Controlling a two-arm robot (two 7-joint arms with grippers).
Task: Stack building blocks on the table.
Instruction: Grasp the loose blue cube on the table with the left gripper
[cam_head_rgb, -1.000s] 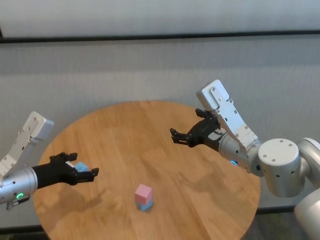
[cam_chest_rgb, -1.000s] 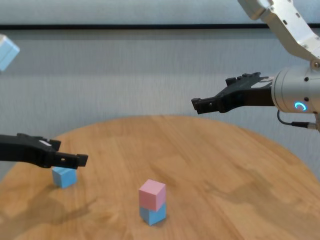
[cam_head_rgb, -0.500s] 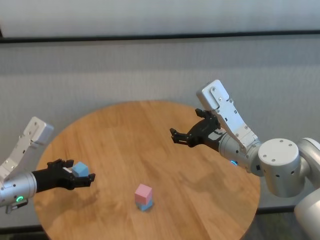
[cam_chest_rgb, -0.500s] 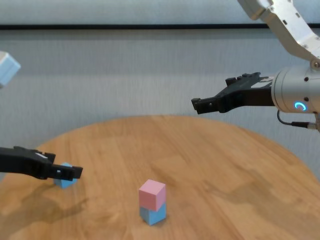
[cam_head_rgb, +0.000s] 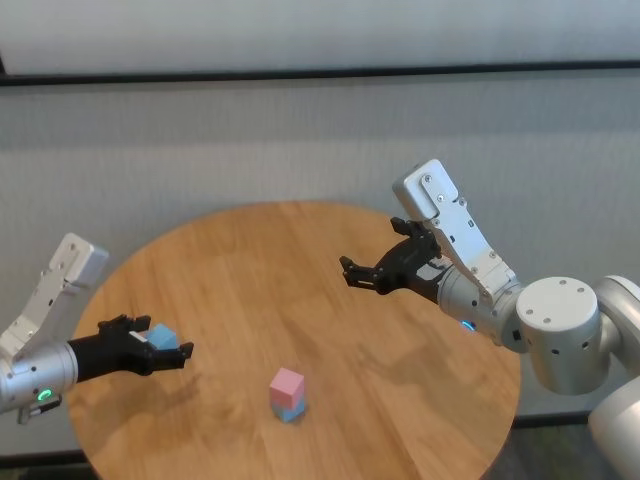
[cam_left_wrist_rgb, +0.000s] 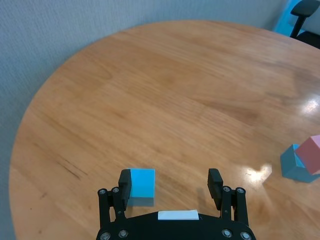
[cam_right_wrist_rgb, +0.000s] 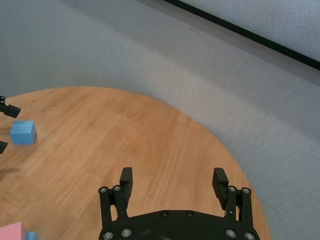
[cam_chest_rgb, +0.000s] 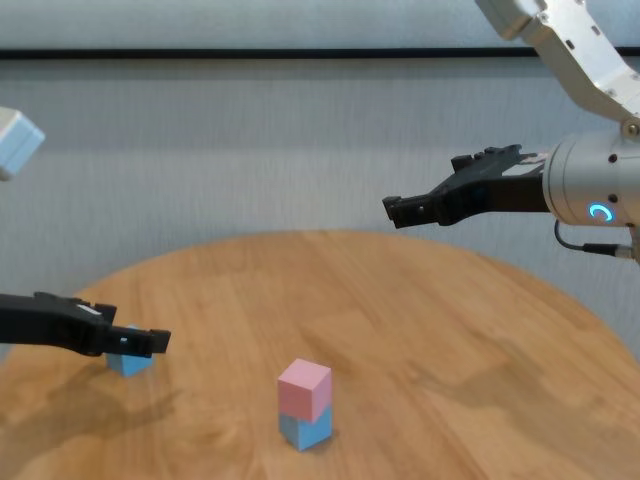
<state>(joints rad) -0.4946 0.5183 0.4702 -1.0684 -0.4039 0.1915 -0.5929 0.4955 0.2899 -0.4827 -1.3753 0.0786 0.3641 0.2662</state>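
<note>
Left pincer (cam_head_rgb: 160, 346): low over the left part of the surface (cam_head_rgb: 300, 270), fingers spread wide, holding nothing.
Left pincer, wrist view (cam_left_wrist_rgb: 171, 181): the 2 fingers stand well apart, with the loose blue block (cam_left_wrist_rgb: 141, 186) right against the inner face of 1 finger (cam_left_wrist_rgb: 124, 181) and a broad gap to the other.
Loose blue block (cam_head_rgb: 163, 336): sits on the surface between the left pincer's fingers, closer to 1 of them; whether that finger touches it I cannot tell.
Same block, chest view (cam_chest_rgb: 130, 357): partly hidden behind the left pincer's tip (cam_chest_rgb: 135, 341).
Stack: 1 pink block (cam_head_rgb: 287, 383) sits on 1 blue block (cam_head_rgb: 291, 410), near the front middle of the surface, well apart from the left pincer and off to its right.
Stack, chest view: pink block (cam_chest_rgb: 304, 388) above, blue block (cam_chest_rgb: 307, 430) below, the 2 roughly aligned.
Right pincer (cam_head_rgb: 365, 273): held high above the surface's right half, well clear of every block, fingers wide and holding nothing.
Right pincer, wrist view (cam_right_wrist_rgb: 173, 184): both fingers far apart, bare wood beyond them.
Right pincer, chest view (cam_chest_rgb: 415, 207): up at the level of the wall behind, far above and to the right of the stack.
</note>
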